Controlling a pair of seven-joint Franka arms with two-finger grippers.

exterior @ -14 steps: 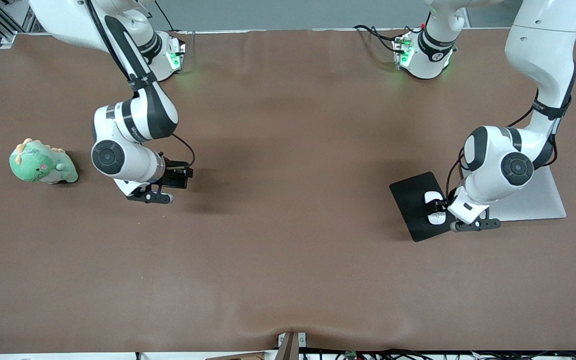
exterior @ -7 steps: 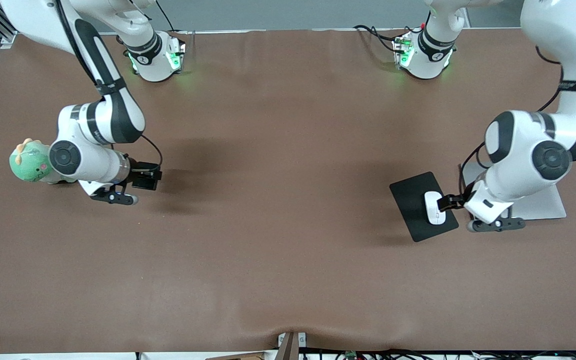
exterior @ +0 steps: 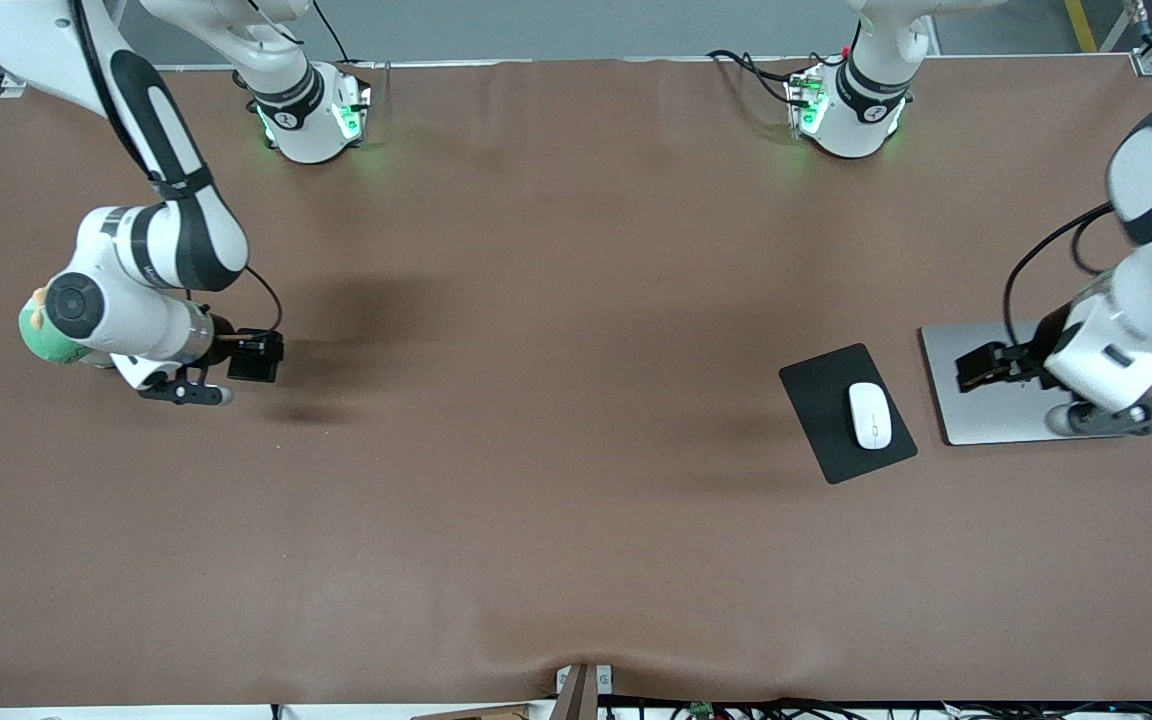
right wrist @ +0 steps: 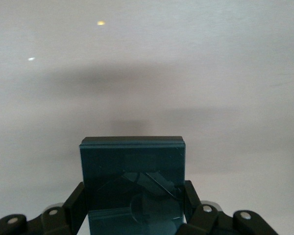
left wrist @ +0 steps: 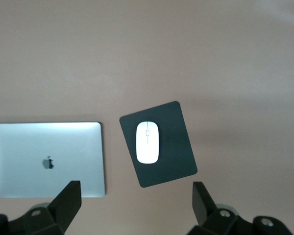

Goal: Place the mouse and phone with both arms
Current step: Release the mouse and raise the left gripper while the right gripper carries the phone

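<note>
Looking down from the left gripper (left wrist: 134, 203), we find its two fingers (left wrist: 68, 196) spread wide with nothing between them. That gripper hangs over the closed silver laptop (exterior: 986, 380) at the left arm's end of the table. Just beside the laptop, toward the right arm's end, lies the mouse pad (exterior: 816, 415), and the mouse (exterior: 869, 415) rests on it, well apart from the open fingers. We see the mouse's long axis running toward and away from the front camera, roughly along the pad's longer side; the thin grey line sits on the half nearer the front camera.

We see the right gripper (right wrist: 132, 205) clamped on the phone (right wrist: 132, 176), one finger pressed against each side edge. The phone's long axis runs straight out from the fingers, its free end pointing away from the wrist, toward the middle of the table (exterior: 556, 520). Partly hidden under the right arm's wrist sits a green plush toy (exterior: 36, 335), next to the gripper.
</note>
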